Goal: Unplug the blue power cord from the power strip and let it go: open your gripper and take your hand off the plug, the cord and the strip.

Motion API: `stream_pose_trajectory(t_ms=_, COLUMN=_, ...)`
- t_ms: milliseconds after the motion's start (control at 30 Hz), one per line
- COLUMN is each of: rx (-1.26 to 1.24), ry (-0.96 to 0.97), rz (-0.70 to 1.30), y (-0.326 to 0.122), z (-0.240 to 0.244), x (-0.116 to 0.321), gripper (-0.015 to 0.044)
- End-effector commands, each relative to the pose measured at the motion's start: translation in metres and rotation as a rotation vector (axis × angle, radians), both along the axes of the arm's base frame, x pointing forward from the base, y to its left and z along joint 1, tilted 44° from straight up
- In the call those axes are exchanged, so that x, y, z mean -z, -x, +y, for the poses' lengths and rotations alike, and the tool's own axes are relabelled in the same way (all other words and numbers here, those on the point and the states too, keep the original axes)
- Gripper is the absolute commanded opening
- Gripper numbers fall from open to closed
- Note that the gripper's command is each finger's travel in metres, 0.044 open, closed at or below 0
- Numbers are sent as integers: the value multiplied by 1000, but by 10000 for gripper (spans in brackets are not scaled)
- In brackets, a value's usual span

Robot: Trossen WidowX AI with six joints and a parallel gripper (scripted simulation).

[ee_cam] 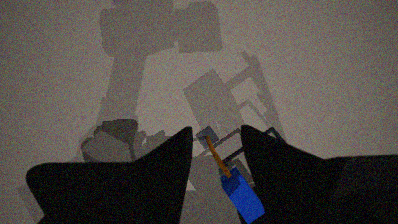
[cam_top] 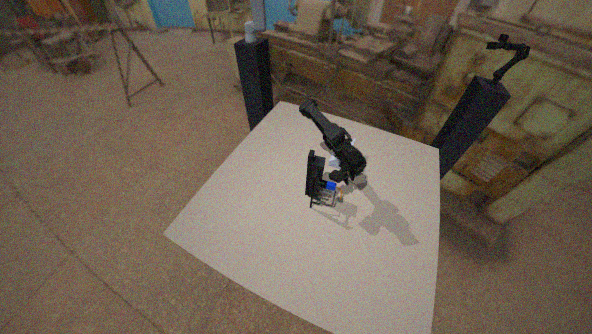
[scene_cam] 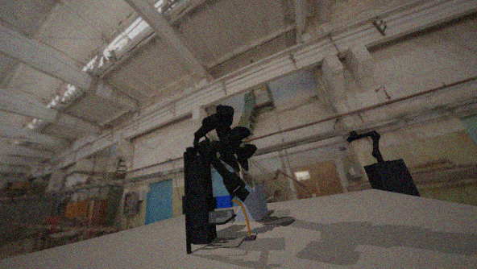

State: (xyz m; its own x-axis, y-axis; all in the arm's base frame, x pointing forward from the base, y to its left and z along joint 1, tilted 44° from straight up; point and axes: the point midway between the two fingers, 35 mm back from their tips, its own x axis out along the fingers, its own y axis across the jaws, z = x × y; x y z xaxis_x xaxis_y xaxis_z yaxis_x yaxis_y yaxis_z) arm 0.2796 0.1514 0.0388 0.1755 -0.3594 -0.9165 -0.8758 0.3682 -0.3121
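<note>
Blue plug (scene_cam: 224, 201) is seated in the power strip (scene_cam: 198, 201), partway up the face that looks toward the arm, so the unplugging isn't done yet. The strip stands on end on the table (cam_top: 300, 260), a tall black slab, so its sockets face sideways and the plug sticks out roughly level, not up. Long axis of the plug: perpendicular to the strip's face, pins end buried in the strip, free end pointing away from it. The orange cord (scene_cam: 243, 215) exits that free end and arcs down to the table just beside the strip's foot. In the wrist view the plug (ee_cam: 242, 195) runs diagonally, cord (ee_cam: 217, 156) leaving its upper-left end; the strip itself is hidden there, probably behind the right-hand finger. End effector (ee_cam: 217, 128) hangs above the plug on the side away from the strip, pointing down, fingers set to a narrow gap with nothing between them. That looks like a pre-shape just wider than the plug body. The plug sits low in the gap and off toward one finger, so my guess is it still needs centring and a descent before closing. Given the horizontal axis, the pull should go straight away from the strip's face. Any upward component risks tipping the standing strip. Contact between finger and plug: can't tell from the exterior view, too dark.
</note>
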Motion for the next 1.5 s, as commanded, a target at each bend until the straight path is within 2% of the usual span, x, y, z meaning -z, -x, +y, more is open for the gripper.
stream_pose_trajectory(t_ms=0, rx=-365, ry=409, rz=457, y=9, z=-56, x=32, gripper=160)
stream_pose_trajectory(t_ms=1467, rx=-371, ry=418, rz=468, y=6, z=-88, x=7, gripper=160)
